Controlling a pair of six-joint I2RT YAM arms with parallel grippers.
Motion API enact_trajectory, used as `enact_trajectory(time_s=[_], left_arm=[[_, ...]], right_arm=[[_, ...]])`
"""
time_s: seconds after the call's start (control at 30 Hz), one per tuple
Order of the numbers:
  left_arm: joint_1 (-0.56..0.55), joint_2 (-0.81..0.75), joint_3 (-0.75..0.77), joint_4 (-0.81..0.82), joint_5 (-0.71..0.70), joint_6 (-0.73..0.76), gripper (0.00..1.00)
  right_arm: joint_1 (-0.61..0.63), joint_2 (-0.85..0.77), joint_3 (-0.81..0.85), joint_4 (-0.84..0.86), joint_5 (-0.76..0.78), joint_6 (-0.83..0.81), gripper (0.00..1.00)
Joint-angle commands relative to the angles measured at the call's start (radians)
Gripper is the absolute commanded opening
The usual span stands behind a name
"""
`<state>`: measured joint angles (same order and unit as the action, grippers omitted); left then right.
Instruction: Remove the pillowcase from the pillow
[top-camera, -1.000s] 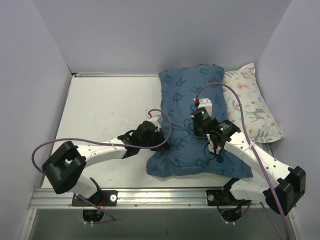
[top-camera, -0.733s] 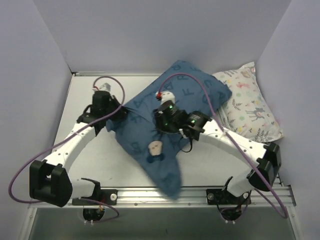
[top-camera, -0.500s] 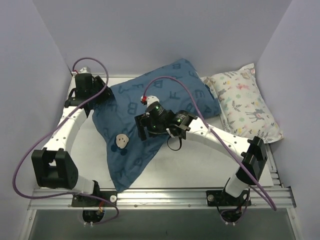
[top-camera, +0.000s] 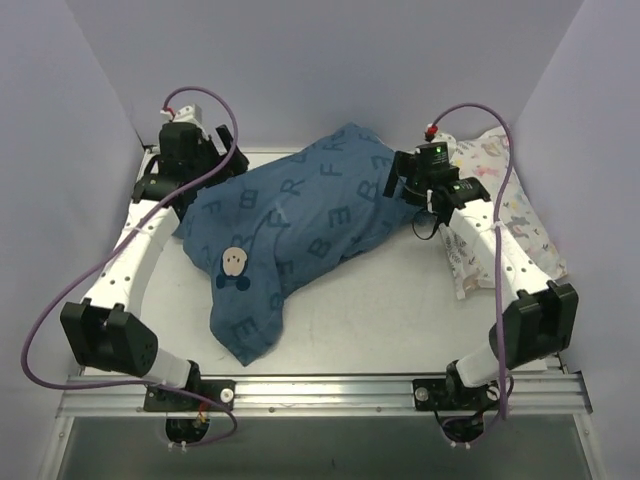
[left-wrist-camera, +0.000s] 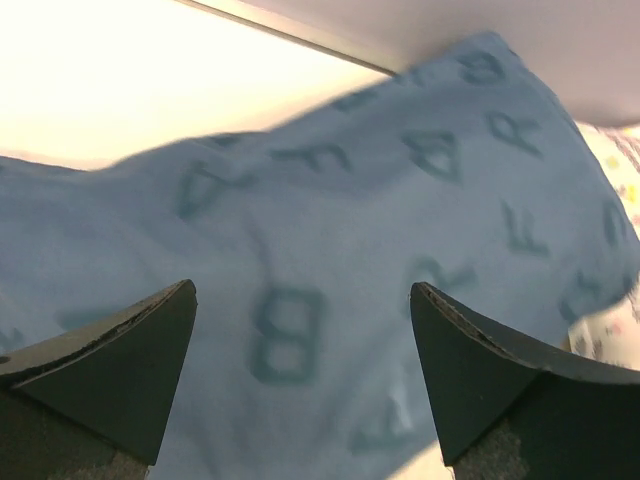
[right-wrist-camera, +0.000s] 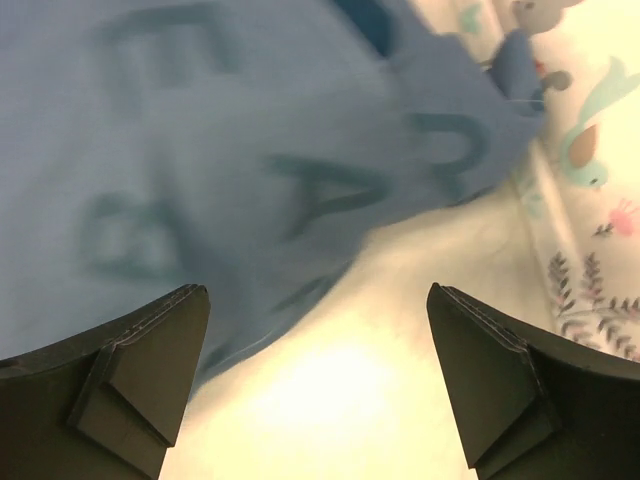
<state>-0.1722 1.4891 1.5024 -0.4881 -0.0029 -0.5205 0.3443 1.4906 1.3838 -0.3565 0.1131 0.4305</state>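
The dark-blue lettered pillowcase (top-camera: 300, 225) lies bulging and slantwise across the table, from back centre down to a limp tail at the front left. Its cream face patch (top-camera: 234, 262) faces up. The pillow does not show. My left gripper (top-camera: 212, 165) hovers at the pillowcase's back left corner, open, with only the fabric (left-wrist-camera: 300, 240) below its fingers (left-wrist-camera: 130, 370). My right gripper (top-camera: 398, 185) is open at the pillowcase's right end. In its own view the cloth's edge (right-wrist-camera: 250, 180) and bare table lie under the empty gap of the right gripper (right-wrist-camera: 318, 290).
A white floral and deer-print pillow (top-camera: 505, 215) lies along the right wall, partly under my right arm, and shows in the right wrist view as the floral pillow (right-wrist-camera: 590, 150). Bare white table (top-camera: 400, 290) stretches front right. Grey walls close in on three sides.
The pillowcase swung from centre right to lie slantwise toward the left. My left arm went to the back left corner, my right arm drew back right. Both grippers opened and let the cloth go.
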Motion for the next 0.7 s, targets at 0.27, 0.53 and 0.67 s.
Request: enact_trajectory(time_s=[0.27, 0.53, 0.67], left_arm=[[-0.319, -0.078, -0.186, 0.011, -0.091, -0.010, 0.94], [-0.186, -0.024, -0.298, 0.079, -0.112, -0.088, 0.52], [-0.084, -0.012, -0.277, 0.072, -0.114, -0.093, 0.34]], right_arm=[[-0.136, 0.376, 0.121, 0.140, -0.318, -0.043, 0.77], [0.189, 0.180, -0.179, 0.253, -0.238, 0.082, 0.07], [0.347, 0.102, -0.307, 0.329, -0.190, 0.139, 0.12]])
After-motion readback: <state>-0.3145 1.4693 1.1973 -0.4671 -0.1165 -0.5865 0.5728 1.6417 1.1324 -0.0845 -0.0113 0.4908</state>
